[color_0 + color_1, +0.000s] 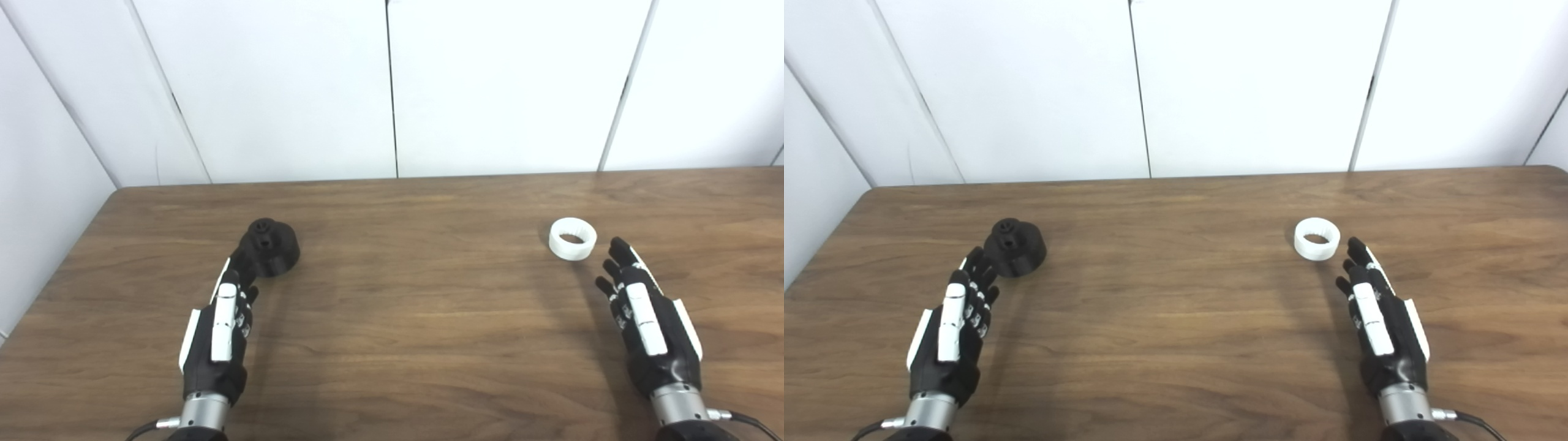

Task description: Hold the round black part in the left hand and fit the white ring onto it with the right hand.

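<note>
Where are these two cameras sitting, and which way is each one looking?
Left eye view: on the robot's head, looking down and forward over the wooden table toward a white wall; both hands and forearms enter from the bottom edge.
Right eye view: beside it on the head, same direction, everything sitting slightly further left in the picture.
Shared: the left hand by the round black part, and the right hand just short of the white ring.

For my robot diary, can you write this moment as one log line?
left hand: open, by round black part | right hand: open, near white plastic ring | both parts on wooden table
</note>
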Robot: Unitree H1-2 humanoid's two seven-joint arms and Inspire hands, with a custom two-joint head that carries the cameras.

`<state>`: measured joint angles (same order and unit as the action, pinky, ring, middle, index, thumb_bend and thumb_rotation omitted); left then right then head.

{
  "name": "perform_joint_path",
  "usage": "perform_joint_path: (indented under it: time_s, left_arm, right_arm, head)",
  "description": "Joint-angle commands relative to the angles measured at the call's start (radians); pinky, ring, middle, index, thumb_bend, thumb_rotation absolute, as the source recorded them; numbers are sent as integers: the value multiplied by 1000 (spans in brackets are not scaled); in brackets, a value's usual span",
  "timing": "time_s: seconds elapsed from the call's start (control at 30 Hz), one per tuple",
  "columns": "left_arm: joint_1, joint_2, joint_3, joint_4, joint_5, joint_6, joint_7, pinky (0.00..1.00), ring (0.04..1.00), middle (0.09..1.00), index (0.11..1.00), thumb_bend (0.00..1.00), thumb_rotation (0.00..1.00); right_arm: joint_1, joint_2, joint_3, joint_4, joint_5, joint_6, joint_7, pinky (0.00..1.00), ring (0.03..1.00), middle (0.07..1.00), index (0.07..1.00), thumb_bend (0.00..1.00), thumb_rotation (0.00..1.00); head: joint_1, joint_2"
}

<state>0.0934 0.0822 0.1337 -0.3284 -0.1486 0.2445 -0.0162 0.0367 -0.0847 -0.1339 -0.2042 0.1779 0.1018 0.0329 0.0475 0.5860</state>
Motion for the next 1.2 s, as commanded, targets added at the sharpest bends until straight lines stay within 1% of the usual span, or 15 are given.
perform_joint_path:
  time_s: [0.0,0.07,0.1,0.17,0.23,0.33,0.37,0.47,0.57,0.7,0.93,0.97,1.0,1.03,1.17]
  left_arm:
    - [-46,36,5,-44,36,-3,7,1000,1000,1000,988,423,706]
    - [-58,57,8,-48,81,10,18,1000,1000,1000,978,439,569]
    - [-66,70,8,-49,103,14,21,1000,991,988,965,481,475]
    - [-80,90,11,-52,135,35,25,1000,992,990,961,522,411]
    - [-97,110,17,-61,156,82,29,977,984,986,946,598,351]
    - [-122,144,14,-74,202,141,29,968,994,991,944,731,244]
    - [-131,165,6,-72,230,152,27,964,990,987,947,809,223]
    - [-155,233,-21,-72,323,178,14,960,985,978,954,902,201]
    - [-177,289,-31,-70,360,202,-13,884,948,963,959,942,144]
    - [-202,329,-32,-45,370,207,-37,941,986,987,964,955,79]
    - [-257,429,-94,41,485,216,-93,941,1000,1000,977,965,94]
    - [-266,444,-102,56,500,209,-97,945,1000,1000,977,966,91]
    - [-271,456,-107,67,512,199,-99,986,1000,1000,968,964,83]
    - [-273,463,-110,73,520,192,-101,993,1000,1000,965,963,82]
    - [-284,506,-141,96,584,169,-111,974,1000,987,934,973,104]
  right_arm:
    - [-25,-9,0,-17,3,-24,8,933,970,964,921,619,769]
    - [-25,-10,-1,-13,8,-27,10,930,969,964,920,616,769]
    - [-26,-11,-3,-8,14,-31,13,933,969,963,919,615,761]
    - [-28,-14,-3,0,20,-37,18,938,971,963,920,618,756]
    - [-28,-13,-2,3,17,-39,16,943,971,963,921,619,758]
    - [-28,-11,0,4,11,-38,13,940,969,960,918,610,763]
    - [-28,-11,1,5,9,-39,14,939,969,962,919,605,764]
    - [-31,-12,2,12,6,-42,13,931,968,961,918,605,760]
    - [-33,-10,3,14,4,-41,12,927,970,960,916,596,757]
    - [-33,-7,9,16,-8,-39,9,911,958,955,911,586,767]
    - [-27,-11,13,20,-13,-54,14,909,955,951,908,598,776]
    - [-27,-11,11,20,-12,-56,14,909,955,950,907,599,775]
    - [-26,-11,11,20,-11,-57,14,902,955,948,904,599,778]
    - [-26,-12,11,20,-10,-58,15,902,955,948,904,597,780]
    - [-24,-15,12,21,-20,-61,13,893,948,942,897,598,793]
  head:
    - [4,1]
    - [8,0]
    - [12,-1]
    - [14,0]
    - [19,-2]
    - [25,-5]
    - [29,-4]
    - [33,-5]
    - [36,-7]
    - [37,-9]
    - [33,-10]
    - [33,-10]
    - [33,-9]
    - [33,-9]
    - [35,-9]
